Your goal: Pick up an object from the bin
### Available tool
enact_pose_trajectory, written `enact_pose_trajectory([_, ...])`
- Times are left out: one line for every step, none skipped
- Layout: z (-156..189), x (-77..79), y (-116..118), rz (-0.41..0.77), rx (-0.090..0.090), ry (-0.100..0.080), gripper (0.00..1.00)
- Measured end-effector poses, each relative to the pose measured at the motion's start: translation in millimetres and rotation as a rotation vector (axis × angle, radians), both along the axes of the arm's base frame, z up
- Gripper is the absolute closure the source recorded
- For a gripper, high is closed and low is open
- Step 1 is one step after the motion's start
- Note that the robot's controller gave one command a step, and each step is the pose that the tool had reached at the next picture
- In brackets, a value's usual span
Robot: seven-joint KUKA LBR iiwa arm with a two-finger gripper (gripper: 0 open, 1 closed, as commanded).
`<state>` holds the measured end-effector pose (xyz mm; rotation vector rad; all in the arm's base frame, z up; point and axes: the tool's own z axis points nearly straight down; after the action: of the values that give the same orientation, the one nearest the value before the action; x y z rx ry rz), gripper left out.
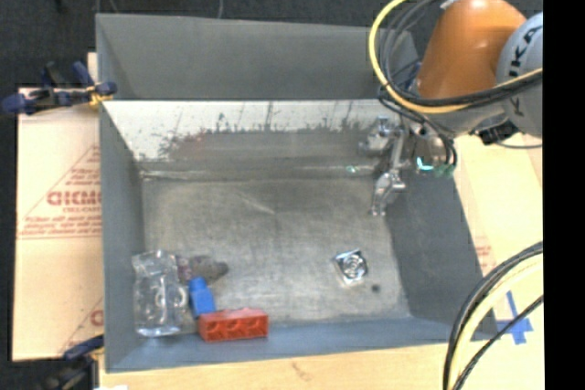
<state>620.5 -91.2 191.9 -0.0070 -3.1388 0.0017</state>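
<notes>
My gripper hangs over the bin's far right part, near the right wall, its metal fingers pointing down with nothing between them. A small shiny crumpled silvery thing lies on the bin floor below and a little left of the fingertips, apart from them. At the near left corner lie a red toy brick, a small blue piece, a clear plastic block and a small grey-purple thing.
The arm with its orange cover and yellow cable reaches in over the bin's right rim. The things at the near left corner sit close together against the front and left walls.
</notes>
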Motion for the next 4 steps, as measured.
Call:
enact_pose_trajectory([-74,-44.8,-51,-0.001,-0.001,0.003,0.00])
enact_pose_trajectory([-116,-108.3,-34,-0.050,0.001,-0.007,0.00])
enact_pose_trajectory([-117,-103.7,6,-0.048,-0.005,-0.017,0.00])
enact_pose_trajectory([-116,-101.7,6,-0.045,-0.004,-0.023,1.00])
